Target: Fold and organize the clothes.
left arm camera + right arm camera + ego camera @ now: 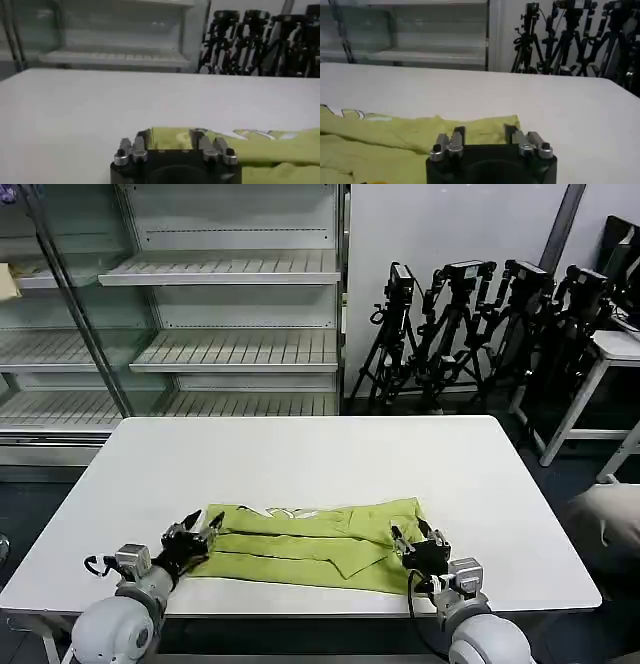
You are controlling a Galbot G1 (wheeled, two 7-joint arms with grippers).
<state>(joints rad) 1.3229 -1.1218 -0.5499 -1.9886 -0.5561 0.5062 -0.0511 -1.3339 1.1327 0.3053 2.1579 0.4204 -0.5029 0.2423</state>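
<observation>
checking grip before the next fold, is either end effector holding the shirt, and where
Nothing is held. Both end effectors are open: the left end effector at the T-shirt's left end, the right end effector at its right end.

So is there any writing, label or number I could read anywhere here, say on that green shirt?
None can be read. The T-shirt is plain apart from a pale patch at its far edge, too blurred to tell. Shelves, tripods and table show no legible text.

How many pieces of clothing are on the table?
1: a lime T-shirt, partly folded, lies along the table's near edge between the left gripper and right gripper.
</observation>
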